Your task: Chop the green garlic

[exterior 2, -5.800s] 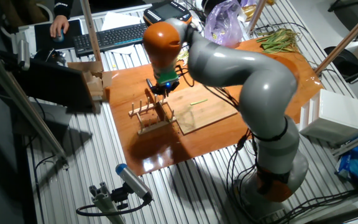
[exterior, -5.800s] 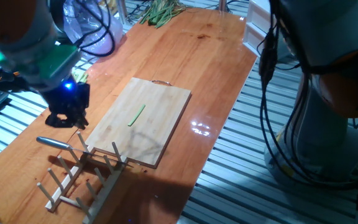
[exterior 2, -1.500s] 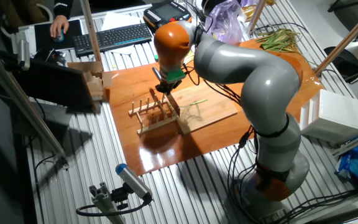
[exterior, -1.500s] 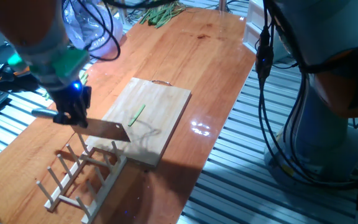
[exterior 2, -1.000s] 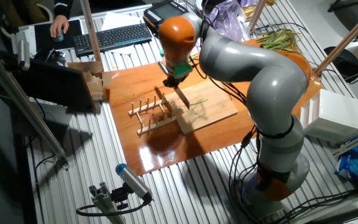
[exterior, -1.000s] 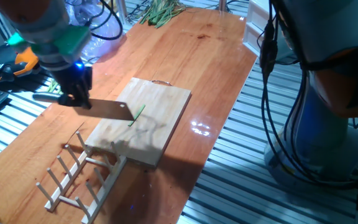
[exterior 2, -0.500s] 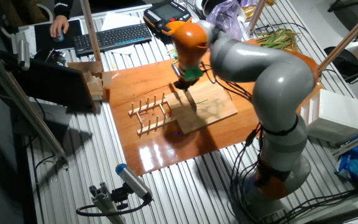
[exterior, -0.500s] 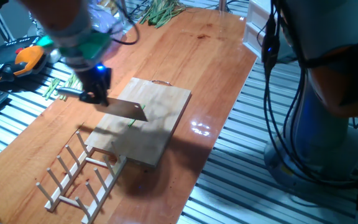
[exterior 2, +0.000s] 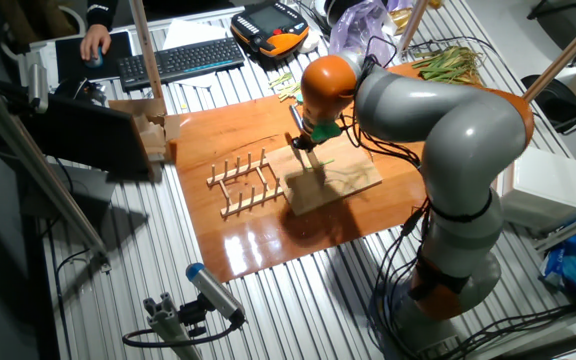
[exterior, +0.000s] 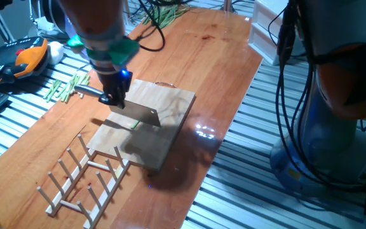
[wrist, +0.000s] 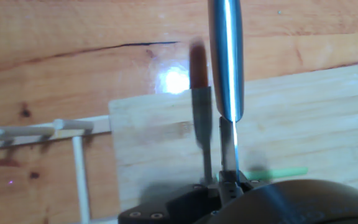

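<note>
My gripper (exterior: 114,98) is shut on a knife (exterior: 141,113) by the blade, just beyond its metal handle (wrist: 225,56), and holds it over the wooden cutting board (exterior: 169,102). The blade stands edge-down above the board's middle. The green garlic, one thin bright green stalk, lies on the board under the blade; only a short bit (exterior: 134,124) shows in one fixed view. It also shows in the other fixed view (exterior 2: 325,161) just right of the gripper (exterior 2: 306,141) and in the hand view (wrist: 283,172) beside the blade. I cannot tell whether the blade touches the stalk.
A wooden dowel rack (exterior: 80,175) lies at the board's near-left end. Pale green stalk sections (exterior: 63,89) lie left of the board. A heap of leafy stalks (exterior 2: 448,62) lies at the table's far end. An orange device (exterior: 24,60) and a white box (exterior 2: 548,185) stand off the table.
The gripper has carried the knife away from the rack, to the right, and now holds it over the middle of the board above the green stalk.
</note>
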### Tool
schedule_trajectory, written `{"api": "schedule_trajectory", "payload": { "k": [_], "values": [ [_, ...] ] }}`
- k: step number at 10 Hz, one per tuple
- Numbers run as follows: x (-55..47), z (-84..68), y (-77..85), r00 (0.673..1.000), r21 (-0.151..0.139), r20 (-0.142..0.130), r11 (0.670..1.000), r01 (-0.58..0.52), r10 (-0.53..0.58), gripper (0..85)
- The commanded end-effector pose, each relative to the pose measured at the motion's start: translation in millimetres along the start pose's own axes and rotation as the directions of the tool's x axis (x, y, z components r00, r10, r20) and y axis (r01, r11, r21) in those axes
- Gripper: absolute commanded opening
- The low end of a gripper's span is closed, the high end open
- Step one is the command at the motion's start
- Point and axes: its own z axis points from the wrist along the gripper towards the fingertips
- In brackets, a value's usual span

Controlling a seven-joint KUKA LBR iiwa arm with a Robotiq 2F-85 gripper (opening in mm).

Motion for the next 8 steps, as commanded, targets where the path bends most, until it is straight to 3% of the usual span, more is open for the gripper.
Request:
{"api": "schedule_trajectory", "payload": {
  "k": [1, 2, 5, 8],
  "values": [
    [-1.2, 3.0, -0.4, 1.0, -0.001, -0.009, 1.0, 0.01, -0.01, 0.0],
    [-0.3, 7.3, -2.3, 0.999, -0.001, -0.024, 1.0, 0.022, -0.022, 0.0],
    [10.1, 19.0, -7.2, 1.0, -0.021, -0.018, 1.0, 0.024, -0.024, 0.0],
    [19.1, 26.4, -5.3, 1.0, -0.022, -0.012, 1.0, 0.016, -0.016, 0.0]
  ]
}}
